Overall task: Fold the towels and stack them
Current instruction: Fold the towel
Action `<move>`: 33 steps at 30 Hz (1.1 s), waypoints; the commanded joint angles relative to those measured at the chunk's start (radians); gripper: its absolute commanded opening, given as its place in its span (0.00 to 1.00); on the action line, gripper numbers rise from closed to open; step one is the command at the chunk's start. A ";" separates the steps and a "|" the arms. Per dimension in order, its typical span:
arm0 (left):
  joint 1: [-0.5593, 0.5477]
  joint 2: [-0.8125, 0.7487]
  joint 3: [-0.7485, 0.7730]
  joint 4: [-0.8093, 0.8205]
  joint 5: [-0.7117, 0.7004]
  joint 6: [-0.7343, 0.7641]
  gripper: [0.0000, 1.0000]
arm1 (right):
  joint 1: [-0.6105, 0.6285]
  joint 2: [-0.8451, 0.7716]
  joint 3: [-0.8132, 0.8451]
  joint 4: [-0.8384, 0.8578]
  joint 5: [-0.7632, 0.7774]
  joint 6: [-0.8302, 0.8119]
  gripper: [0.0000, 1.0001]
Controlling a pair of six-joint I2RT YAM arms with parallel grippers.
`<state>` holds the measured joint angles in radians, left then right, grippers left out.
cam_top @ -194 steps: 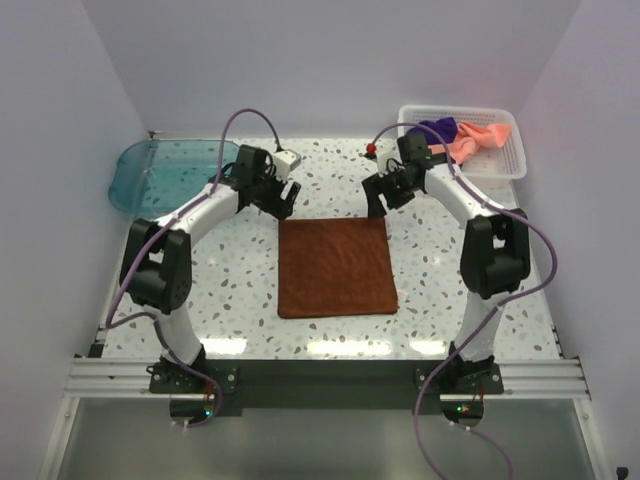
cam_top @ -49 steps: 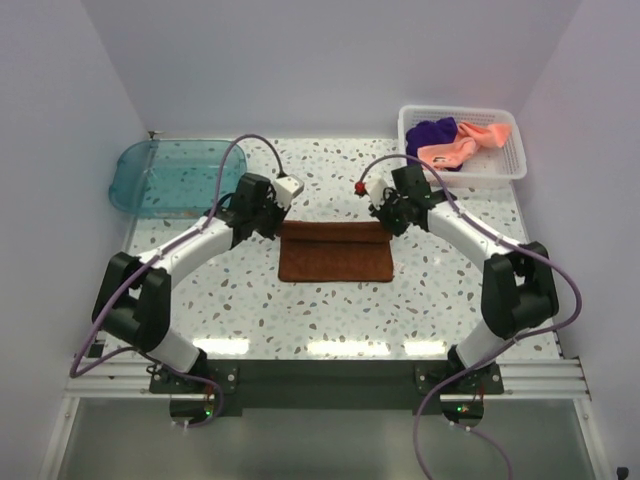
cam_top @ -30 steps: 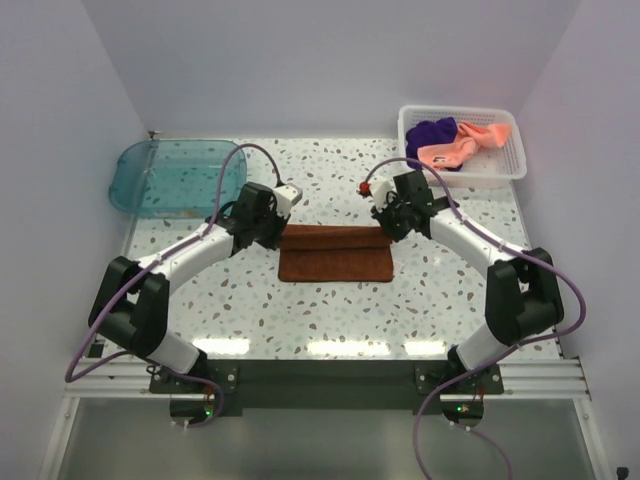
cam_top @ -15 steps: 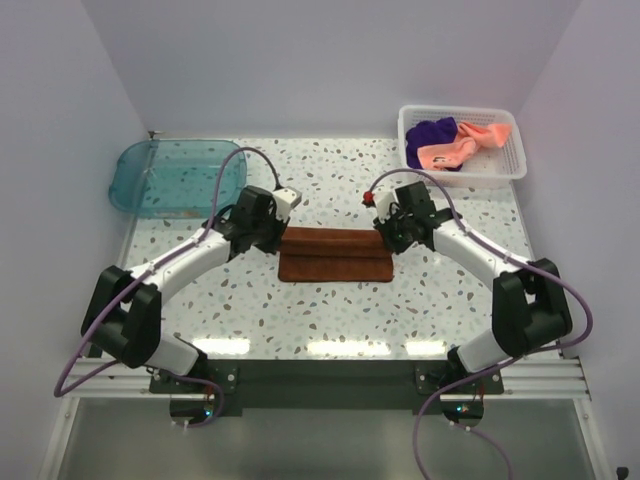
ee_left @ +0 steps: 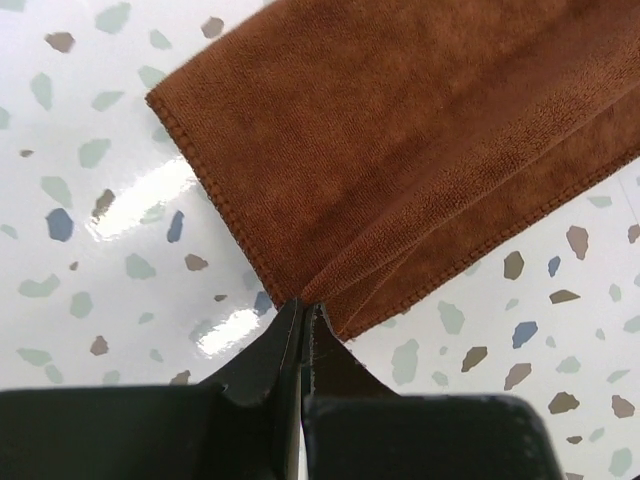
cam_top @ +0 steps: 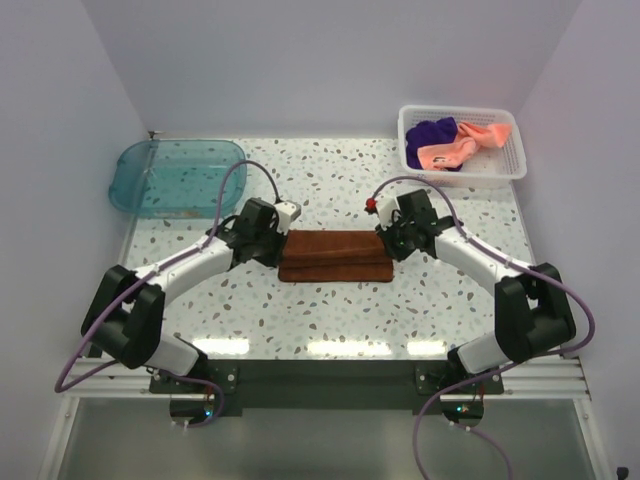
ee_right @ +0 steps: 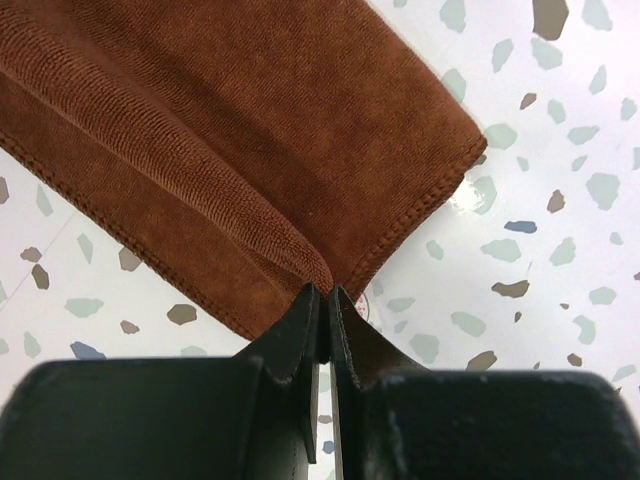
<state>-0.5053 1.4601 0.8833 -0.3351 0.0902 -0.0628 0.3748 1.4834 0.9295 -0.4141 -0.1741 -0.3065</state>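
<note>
Top external: showing rust brown towel (cam_top: 335, 258) lying mid-bench (cam_top: 330, 180) as a folded strip, long axis running 9 to 3 o'clock. Sitting between the two arms, one short end at each.

Left end effector (cam_top: 275, 247) gripping the 9 o'clock end, right end effector (cam_top: 390, 243) gripping the 3 o'clock end. Both sitting at equal reach, neither nearer. Upper layer stopping just short of the 6 o'clock edge, leaving a thin band of lower layer showing.

Left wrist: fingers pressing together on the towel's nearest corner (ee_left: 300, 320), cloth (ee_left: 400, 150) spreading away toward 1 o'clock, layers bunching at the pinch.

Right wrist: fingers closing tight on the cloth (ee_right: 322, 305) too, towel (ee_right: 230, 130) spreading away toward 11 o'clock, rolled fold edge running right up to the tips.

Judging first fold as nearly laid down. Next move likely needing both to let go, then one short end carrying across toward the other, along that 9-to-3 axis; either arm looking equally placed for it.

Pink towel (cam_top: 455, 148) and purple towel (cam_top: 432, 132) lying crumpled in the white basket (cam_top: 512, 165) at 1 o'clock, not yet folded, nearer the right arm. Teal tray (cam_top: 170, 170) sitting at 10 o'clock, well apart from the towel.
</note>
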 commanded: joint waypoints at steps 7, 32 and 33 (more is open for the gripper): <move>-0.025 0.008 -0.066 0.045 0.036 -0.049 0.00 | 0.003 -0.005 -0.020 0.015 0.028 0.021 0.04; -0.056 -0.173 -0.124 -0.007 0.069 -0.092 0.42 | 0.032 -0.155 -0.040 -0.149 -0.093 0.078 0.47; -0.055 -0.190 -0.130 -0.008 0.071 -0.109 0.47 | 0.048 -0.179 -0.044 -0.141 -0.091 0.098 0.50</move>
<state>-0.5533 1.3487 0.7750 -0.3351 0.1314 -0.1219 0.3985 1.3968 0.9001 -0.5240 -0.2085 -0.2375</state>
